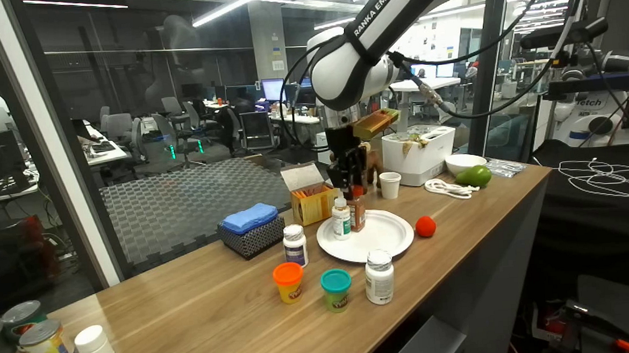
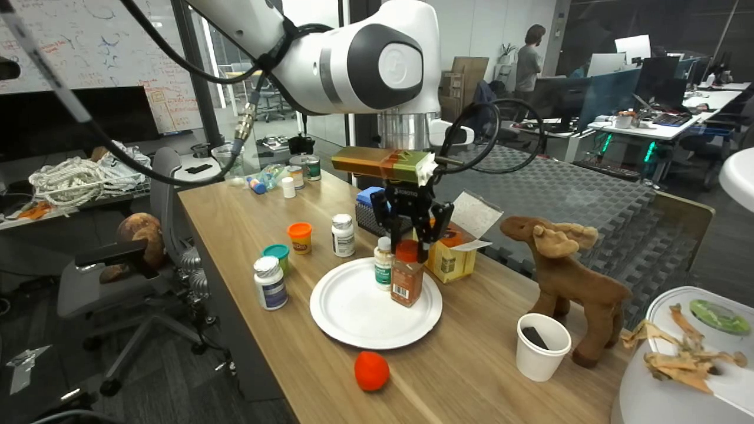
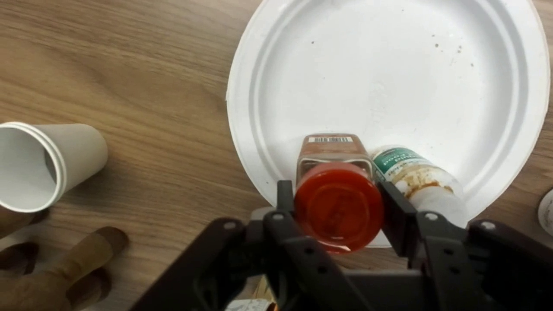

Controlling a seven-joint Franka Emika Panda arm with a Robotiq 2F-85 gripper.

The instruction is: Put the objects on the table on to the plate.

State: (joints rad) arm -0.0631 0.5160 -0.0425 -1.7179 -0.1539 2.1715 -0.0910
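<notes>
Red ball (image 2: 371, 371): on the table (image 2: 456, 371), just beside the plate (image 2: 356, 315) — not yet loaded. Spice jar (image 2: 406, 281): nearly upright at the plate, being released by the gripper (image 3: 338, 196) at its red cap (image 3: 339, 209); its base is on the plate. White bottle (image 2: 383, 274): standing on the plate — done. Farther along the table, left to load: a pill bottle (image 2: 270, 287), a green tub (image 2: 276, 253), a second pill bottle (image 2: 343, 237) and an orange tub (image 2: 300, 238); the stage is judged early. Far end: a white jar (image 2: 288, 188) and two cans (image 2: 296, 176); whether they count is unclear.

Desks (image 2: 717, 105), monitors (image 1: 273, 90), a whiteboard (image 2: 135, 76) and robot arm (image 2: 359, 65) show an office-like lab.
</notes>
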